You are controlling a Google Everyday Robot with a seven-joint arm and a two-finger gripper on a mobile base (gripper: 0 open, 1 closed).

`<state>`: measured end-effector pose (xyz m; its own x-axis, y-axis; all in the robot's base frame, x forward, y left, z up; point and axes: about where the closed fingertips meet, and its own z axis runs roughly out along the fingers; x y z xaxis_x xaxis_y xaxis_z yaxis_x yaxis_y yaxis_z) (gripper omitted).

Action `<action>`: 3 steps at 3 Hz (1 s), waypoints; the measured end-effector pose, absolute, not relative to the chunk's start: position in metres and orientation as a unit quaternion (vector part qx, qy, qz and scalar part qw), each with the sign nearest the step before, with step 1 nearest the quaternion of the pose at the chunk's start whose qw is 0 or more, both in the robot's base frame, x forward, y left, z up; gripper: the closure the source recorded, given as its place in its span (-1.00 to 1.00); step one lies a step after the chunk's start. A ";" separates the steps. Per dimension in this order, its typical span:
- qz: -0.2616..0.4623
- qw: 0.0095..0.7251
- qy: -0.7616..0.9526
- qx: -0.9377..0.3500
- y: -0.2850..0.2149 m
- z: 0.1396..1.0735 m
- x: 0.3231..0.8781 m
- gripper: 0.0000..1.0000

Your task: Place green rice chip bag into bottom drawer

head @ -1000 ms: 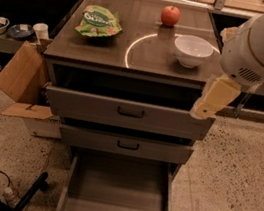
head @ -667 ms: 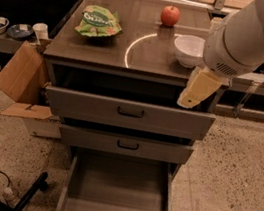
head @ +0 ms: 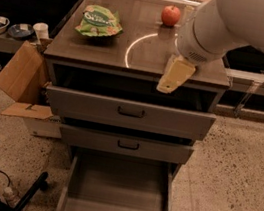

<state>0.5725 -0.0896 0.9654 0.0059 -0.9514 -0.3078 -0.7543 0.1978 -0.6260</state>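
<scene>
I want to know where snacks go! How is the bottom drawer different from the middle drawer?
The bottom drawer is pulled far out, showing its bare floor; the middle drawer is nearly shut, showing only its front. The middle drawer shows a black handle; the bottom drawer shows none. Both are grey. The end effector hangs above them, right of the chip bag.

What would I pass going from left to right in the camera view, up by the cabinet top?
white cup → green rice chip bag → apple → claw, hanging over the front edge of the cabinet top
</scene>
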 end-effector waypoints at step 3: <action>-0.082 0.455 0.644 -0.610 0.078 0.971 0.717 -1.00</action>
